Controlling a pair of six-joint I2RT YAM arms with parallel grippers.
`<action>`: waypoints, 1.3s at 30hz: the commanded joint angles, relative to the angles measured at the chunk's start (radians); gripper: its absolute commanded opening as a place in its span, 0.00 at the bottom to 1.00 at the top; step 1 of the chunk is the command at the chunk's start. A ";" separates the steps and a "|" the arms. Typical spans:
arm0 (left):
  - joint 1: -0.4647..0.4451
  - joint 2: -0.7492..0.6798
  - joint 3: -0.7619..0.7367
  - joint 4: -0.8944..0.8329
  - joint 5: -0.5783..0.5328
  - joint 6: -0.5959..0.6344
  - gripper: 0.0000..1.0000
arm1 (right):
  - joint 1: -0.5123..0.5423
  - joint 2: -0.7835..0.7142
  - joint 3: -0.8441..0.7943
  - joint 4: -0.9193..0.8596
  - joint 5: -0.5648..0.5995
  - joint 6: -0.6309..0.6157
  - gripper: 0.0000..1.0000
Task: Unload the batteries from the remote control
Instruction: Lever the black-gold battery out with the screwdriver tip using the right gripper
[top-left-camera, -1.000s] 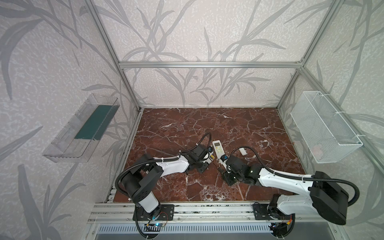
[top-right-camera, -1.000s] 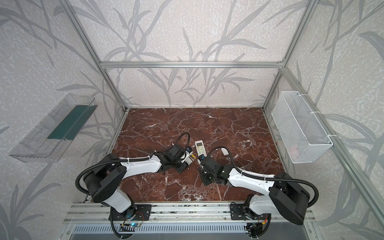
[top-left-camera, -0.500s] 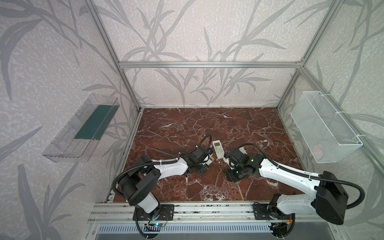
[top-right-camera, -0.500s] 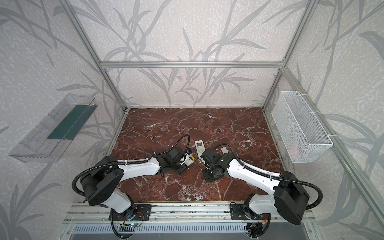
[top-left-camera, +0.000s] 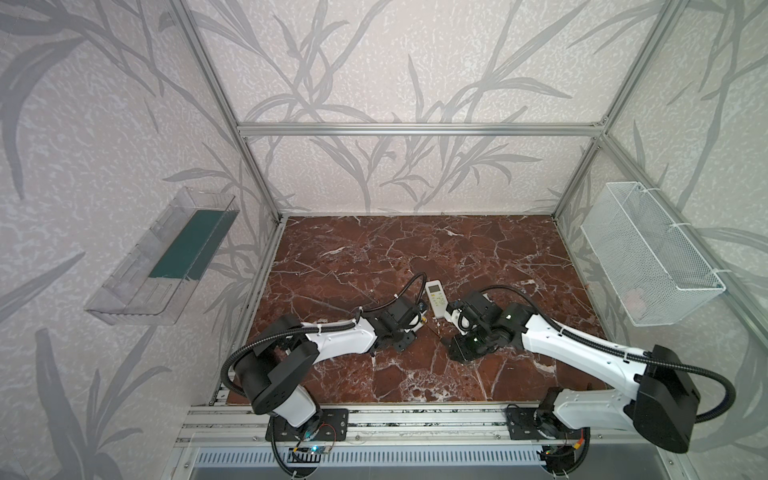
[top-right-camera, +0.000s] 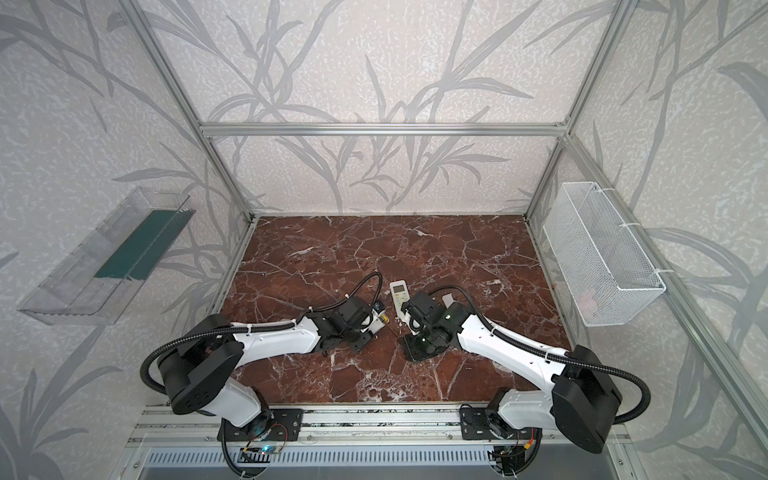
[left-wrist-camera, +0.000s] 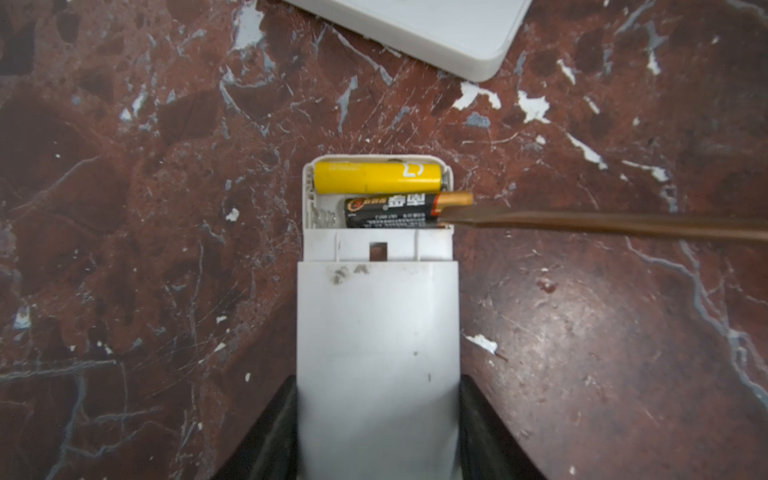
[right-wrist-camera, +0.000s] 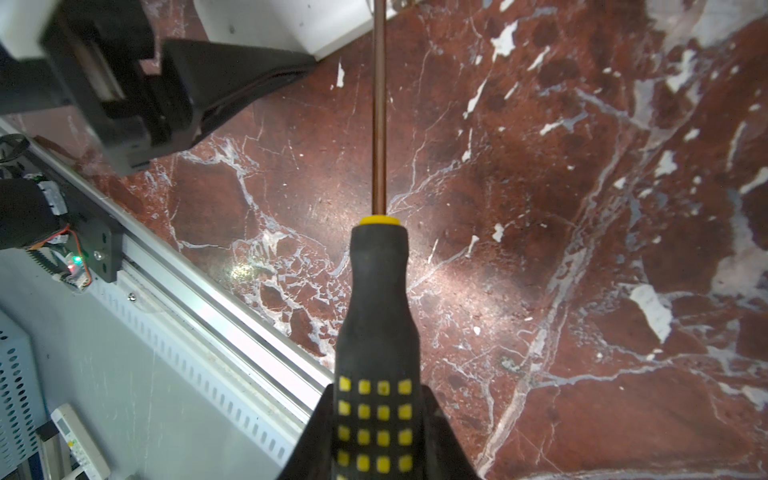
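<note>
left claw (left-wrist-camera: 377, 388) pinches the remote (left-wrist-camera: 378, 324), batteries (left-wrist-camera: 376, 178) sit in its open bay just past the tips, right claw (right-wrist-camera: 377, 399) grips the screwdriver (right-wrist-camera: 376, 291); cells look light, stiff, slick, so I'd grab the black one (left-wrist-camera: 390, 211) by its poking-out end

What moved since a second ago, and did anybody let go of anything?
The right end effector, shut on the black-and-yellow-handled screwdriver, moved a little toward the back wall. Nothing was grabbed or let go. The left end effector still grips the small white remote control holding the yellow battery and black battery. The bigger white remote on the red marble table stayed put.
</note>
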 joint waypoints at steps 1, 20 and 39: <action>-0.008 0.000 0.026 -0.040 -0.027 0.007 0.41 | -0.002 -0.024 0.026 -0.008 -0.032 -0.010 0.00; -0.037 -0.002 0.022 -0.036 -0.065 0.012 0.41 | -0.048 0.077 -0.003 0.098 -0.091 0.026 0.00; -0.048 -0.002 0.014 -0.028 -0.087 0.008 0.41 | -0.053 0.072 0.009 0.016 -0.080 0.048 0.00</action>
